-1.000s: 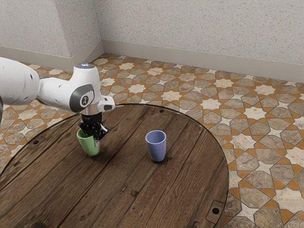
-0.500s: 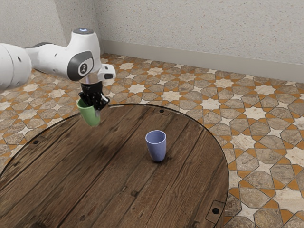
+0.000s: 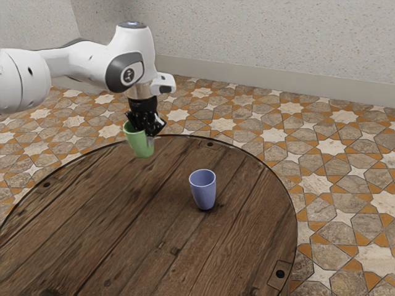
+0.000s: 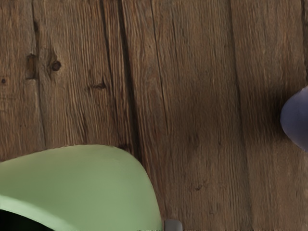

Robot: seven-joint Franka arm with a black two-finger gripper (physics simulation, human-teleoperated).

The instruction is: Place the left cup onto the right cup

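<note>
- Black gripper (image 3: 147, 127), closed on the rim of the green cup (image 3: 141, 142). The cup hangs just beneath the gripper, mouth up and slightly tilted, clear of the counter (image 3: 123, 234).
- Green cup in the wrist view (image 4: 72, 187): its rim lies directly under the gripper, with bare planks beyond it.
- Lavender cup (image 3: 202, 189), the target: it stands upright on the counter, lower than the gripper and well apart from it, toward the exterior view's right. In the wrist view it shows as a pale edge (image 4: 296, 118) away from the held cup.
- Step in hand, as judged: carrying the green cup across to the lavender one. The carried base should stay above the target's rim during the crossing. The gripper should then centre over the target's mouth, level the tilt, descend straight, and release only once the cup is seated. An off-centre descent could tip the lavender cup.
- White arm (image 3: 80, 61), which enters from the exterior view's left, behind the gripper.
- Counter: round, of dark weathered wood planks (image 4: 168, 72) with visible grain and knots.
- Room: floor (image 3: 321, 129) of star-patterned tiles in orange and cream, below a speckled pale wall (image 3: 278, 31) with a light baseboard (image 3: 265, 77).
</note>
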